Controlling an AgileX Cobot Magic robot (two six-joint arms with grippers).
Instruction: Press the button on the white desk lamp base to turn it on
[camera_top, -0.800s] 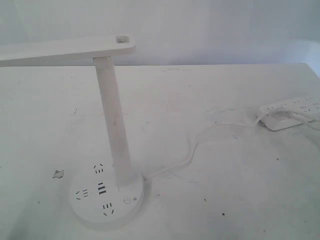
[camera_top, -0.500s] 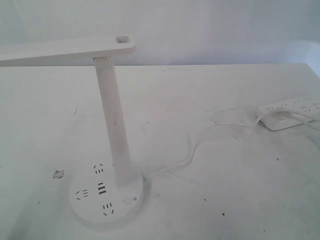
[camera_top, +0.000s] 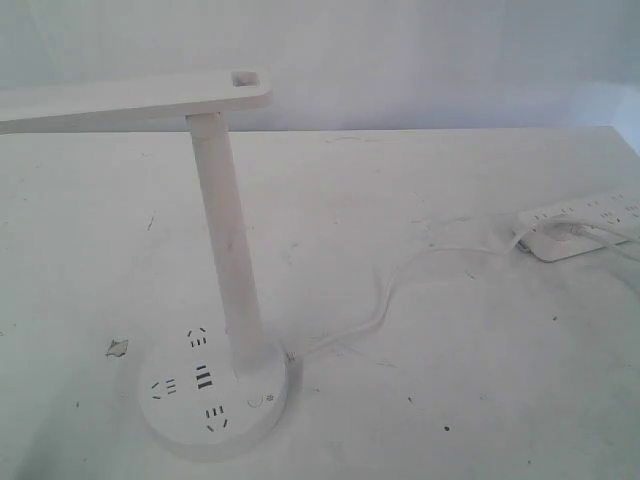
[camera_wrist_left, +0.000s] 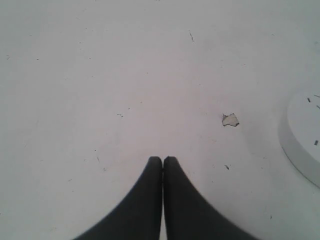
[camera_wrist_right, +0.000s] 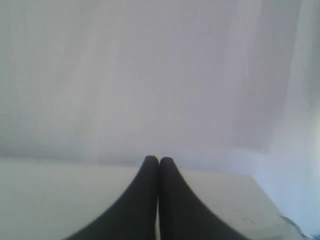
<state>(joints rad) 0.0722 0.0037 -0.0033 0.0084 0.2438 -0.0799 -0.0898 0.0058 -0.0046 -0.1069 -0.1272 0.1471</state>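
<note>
The white desk lamp (camera_top: 226, 230) stands at the front left of the table in the exterior view, its bar head reaching left. On its round base (camera_top: 170, 425) the tiny ringed button (camera_top: 255, 402) sits at the right front, beside a sun mark. Neither arm shows in the exterior view. My left gripper (camera_wrist_left: 162, 159) is shut with nothing in it, above bare table; an edge of the lamp base (camera_wrist_left: 300, 145) shows off to one side of it. My right gripper (camera_wrist_right: 158, 159) is shut and empty too, facing the far wall over the table.
A white cable (camera_top: 385, 300) runs from the base across the table to a long white power strip (camera_top: 585, 212) at the right edge. A small chipped spot (camera_top: 119, 348) marks the tabletop left of the base, also seen as a chip (camera_wrist_left: 230, 120) in the left wrist view.
</note>
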